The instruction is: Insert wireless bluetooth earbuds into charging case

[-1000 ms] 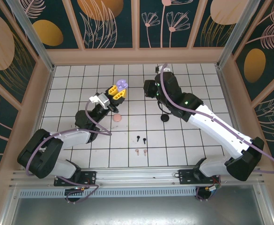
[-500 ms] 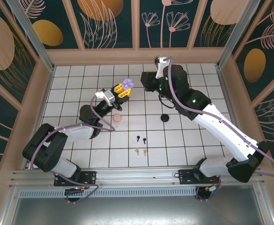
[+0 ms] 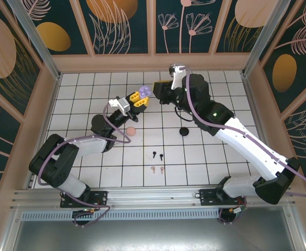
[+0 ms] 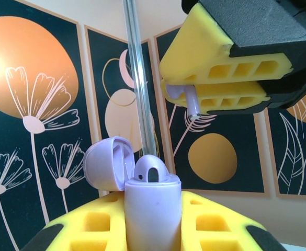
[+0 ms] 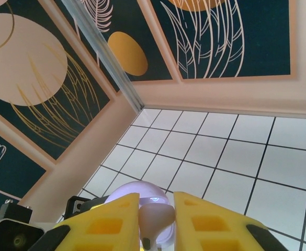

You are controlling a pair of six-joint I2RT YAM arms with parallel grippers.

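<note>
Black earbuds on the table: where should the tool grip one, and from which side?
Take the bulbous head, coming straight down from above. The black earbuds lie flat on the table, apart from each other, so there is room on either side of one. Gripping the head probably leaves the stem free for insertion.

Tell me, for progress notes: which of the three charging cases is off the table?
The lilac case, lid open, held in the left gripper; the round pink case and round black case lie on the tiled table.

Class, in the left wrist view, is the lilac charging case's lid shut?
No, the lilac charging case has its lid flipped open to the left.
</note>
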